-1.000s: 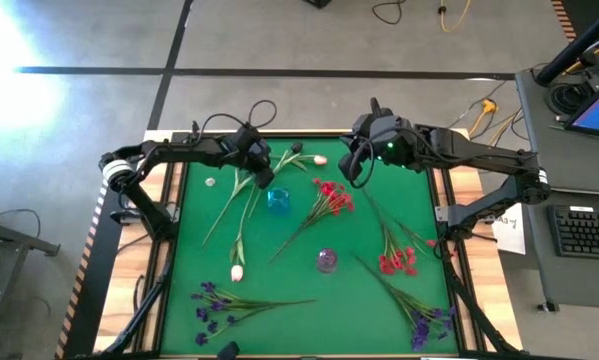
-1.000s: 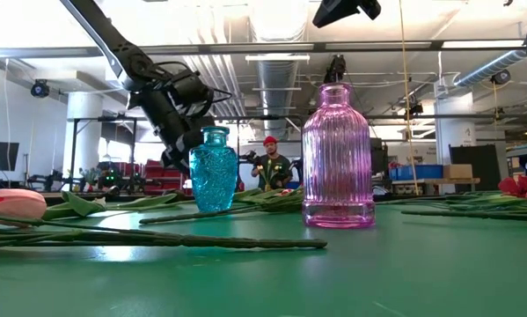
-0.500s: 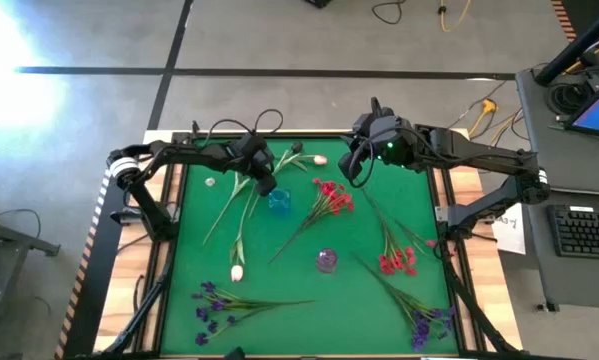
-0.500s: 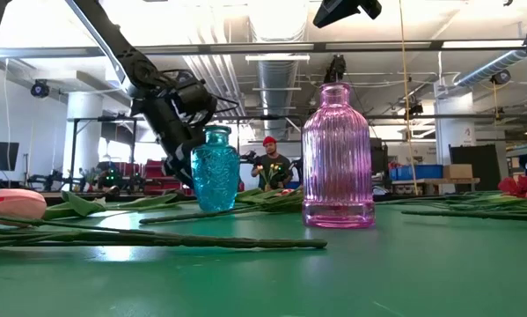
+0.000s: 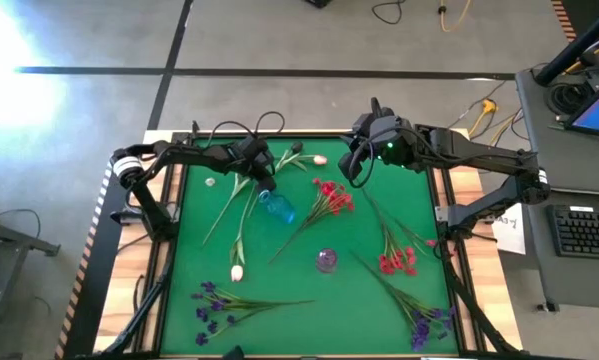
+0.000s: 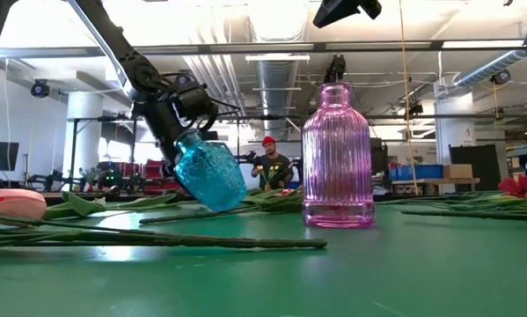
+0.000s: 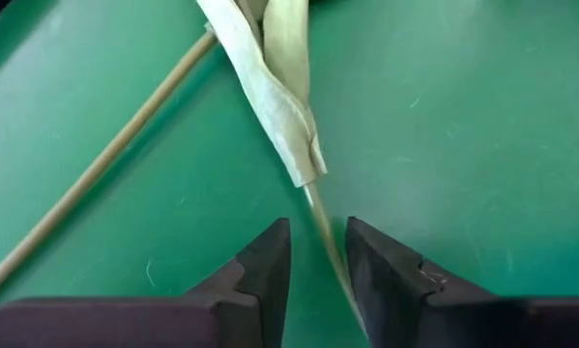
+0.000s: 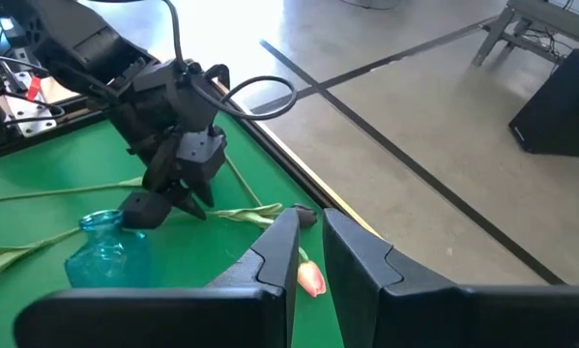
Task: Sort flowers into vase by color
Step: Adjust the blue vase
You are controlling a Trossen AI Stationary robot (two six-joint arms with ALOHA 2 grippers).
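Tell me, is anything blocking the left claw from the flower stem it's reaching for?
Nothing visible does: the thin stem already lies between the open fingers of the left gripper, on the green mat. But the blue vase right beside that gripper is tilted well off upright.

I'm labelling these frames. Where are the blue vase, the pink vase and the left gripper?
blue vase [image 6: 210,176], low view, on its tilted body.
pink vase [image 6: 338,158], low view, on its ribbed body.
left gripper [image 7: 318,263], left wrist view, between its fingertips.
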